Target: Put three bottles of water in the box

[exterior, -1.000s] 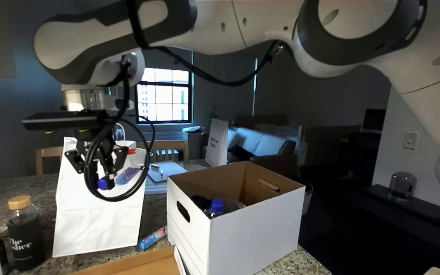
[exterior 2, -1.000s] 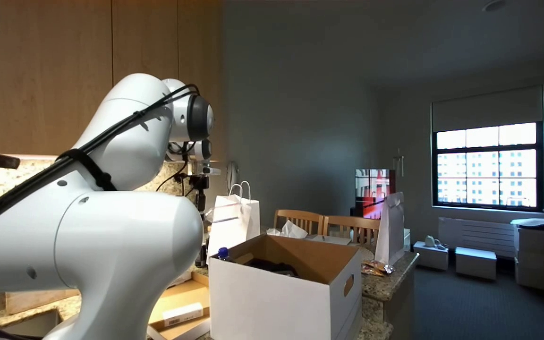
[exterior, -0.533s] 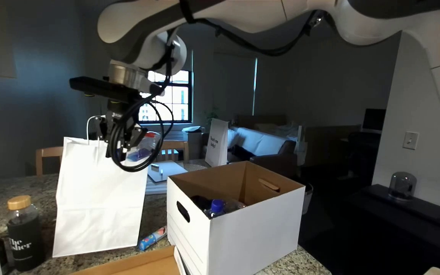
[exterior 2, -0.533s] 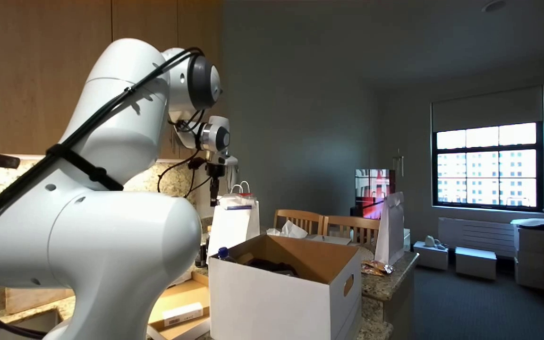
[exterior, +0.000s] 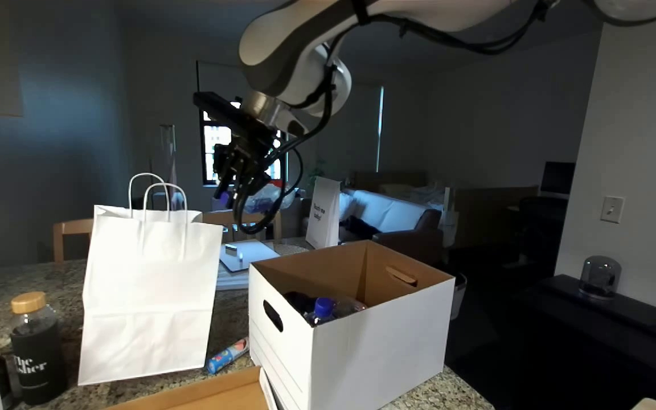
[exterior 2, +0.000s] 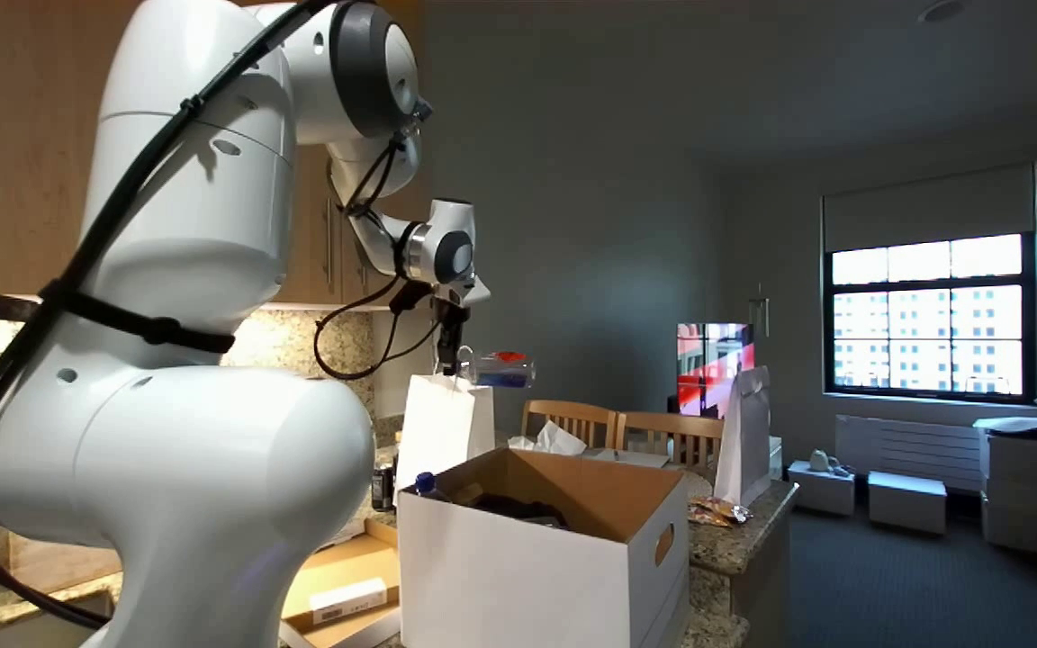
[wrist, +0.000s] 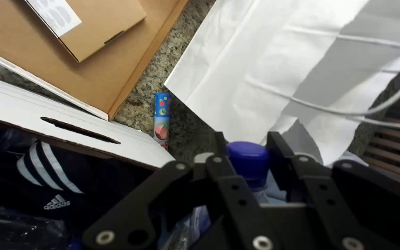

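Box (exterior: 384, 347) faced in white, lined in brown. Gripper (wrist: 247, 144) finished in black. Held bottle (exterior 2: 509, 371) seen clear, marked in red and blue, topped by deep-blue cap (wrist: 248, 156). Second bottle (exterior: 323, 310), inside box, capped in blue. Dark cloth (wrist: 50, 173) patterned with three white stripes, lettered in white. Paper bag (exterior: 151, 296) coloured plain white. Jar (exterior: 37, 353) sleeved in black, lettered in white, topped in tan. Tube (wrist: 161, 119) printed with reddish fruit on blue. Counter (wrist: 151, 78) speckled in grey and brown.

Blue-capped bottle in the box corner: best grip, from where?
Likely its blue cap, straight from above: it points up under the open top, while two walls of the box leave little room beside it. The claw holds another bottle, so would need freeing first.
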{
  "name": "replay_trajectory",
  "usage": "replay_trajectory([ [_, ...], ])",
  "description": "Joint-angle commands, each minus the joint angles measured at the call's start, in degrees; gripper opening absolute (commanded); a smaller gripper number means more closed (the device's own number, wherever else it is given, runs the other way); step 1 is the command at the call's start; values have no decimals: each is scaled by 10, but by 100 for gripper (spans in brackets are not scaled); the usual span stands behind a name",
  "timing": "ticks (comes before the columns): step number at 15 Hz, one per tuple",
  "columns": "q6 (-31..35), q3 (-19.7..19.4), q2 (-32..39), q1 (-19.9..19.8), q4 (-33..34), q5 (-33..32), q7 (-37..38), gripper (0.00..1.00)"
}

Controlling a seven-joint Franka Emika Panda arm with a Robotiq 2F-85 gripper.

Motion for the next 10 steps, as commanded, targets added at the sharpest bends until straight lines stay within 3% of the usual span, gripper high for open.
replay_trajectory([
  [1,84,23,-101,-52,-142,64,22,13],
  [5,141,27,-185,-83,-269,163,18,13],
  [8,121,17,-256,-85,-368,240,-17,13],
  [9,125,15,-282,-82,-403,261,-37,58],
  [10,125,17,-309,-84,-437,267,-41,59],
])
